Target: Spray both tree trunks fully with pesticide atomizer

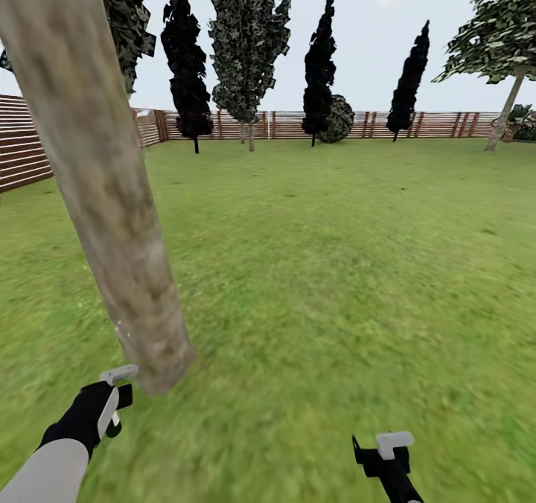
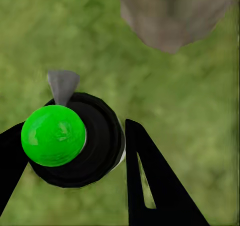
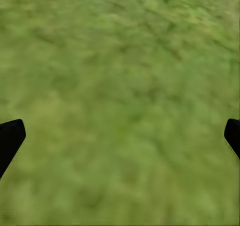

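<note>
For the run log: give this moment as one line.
left gripper: shut on sprayer | right gripper: open, over grass | tree trunk: close ahead-left | spray: a few white droplets by the trunk

Left hand [image 2: 75, 151] clamped — right hand [image 3: 120, 136] agape

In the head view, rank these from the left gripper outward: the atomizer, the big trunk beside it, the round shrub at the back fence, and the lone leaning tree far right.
1. Pesticide atomizer: held in the left gripper.
2. Tree trunk: its base just ahead, slightly right.
3. Round shrub, then leaning tree: both far off by the fence, the tree farther out to the right.
</note>
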Robot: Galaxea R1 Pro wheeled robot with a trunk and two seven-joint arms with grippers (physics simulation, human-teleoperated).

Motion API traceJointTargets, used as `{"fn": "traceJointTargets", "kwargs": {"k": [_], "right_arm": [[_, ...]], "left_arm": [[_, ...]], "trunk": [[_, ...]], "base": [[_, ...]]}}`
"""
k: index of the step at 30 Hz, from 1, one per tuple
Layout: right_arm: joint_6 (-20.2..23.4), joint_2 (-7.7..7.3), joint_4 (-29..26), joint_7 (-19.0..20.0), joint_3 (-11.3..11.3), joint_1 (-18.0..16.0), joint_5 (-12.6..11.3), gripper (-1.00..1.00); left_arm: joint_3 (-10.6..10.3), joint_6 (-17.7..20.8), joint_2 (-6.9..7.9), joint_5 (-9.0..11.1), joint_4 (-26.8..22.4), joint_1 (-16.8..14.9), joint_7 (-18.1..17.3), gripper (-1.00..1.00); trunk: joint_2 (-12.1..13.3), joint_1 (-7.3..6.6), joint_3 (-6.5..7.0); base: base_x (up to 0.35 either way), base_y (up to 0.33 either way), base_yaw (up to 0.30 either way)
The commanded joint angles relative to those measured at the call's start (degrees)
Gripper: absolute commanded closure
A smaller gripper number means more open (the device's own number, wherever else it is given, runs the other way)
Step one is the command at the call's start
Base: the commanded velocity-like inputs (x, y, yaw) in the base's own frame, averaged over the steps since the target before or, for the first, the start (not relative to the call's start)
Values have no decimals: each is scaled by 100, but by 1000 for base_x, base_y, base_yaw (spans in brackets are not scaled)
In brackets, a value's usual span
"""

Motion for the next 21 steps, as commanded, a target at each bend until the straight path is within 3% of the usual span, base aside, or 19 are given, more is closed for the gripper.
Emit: {"fn": "traceJointTargets", "kwargs": {"k": [1,7,13,21], "right_arm": [[-10,1,5,-45,0,-3,59,-100],[-10,2,5,-44,0,-3,60,-100],[-10,0,5,-45,0,-3,59,-100],[-10,-1,5,-45,-4,-3,59,-100]], "left_arm": [[20,31,-5,-61,-9,-4,-19,100],[20,31,0,-61,-9,-4,-11,100],[12,31,-1,-61,-12,-4,4,100],[12,31,-10,-61,-9,-4,1,100]], "trunk": [[-2,2,-6],[-2,2,-6],[-2,2,-6],[-2,2,-6]], "base": [[288,-134,69],[248,-155,235],[21,-41,274],[0,-253,43]]}}
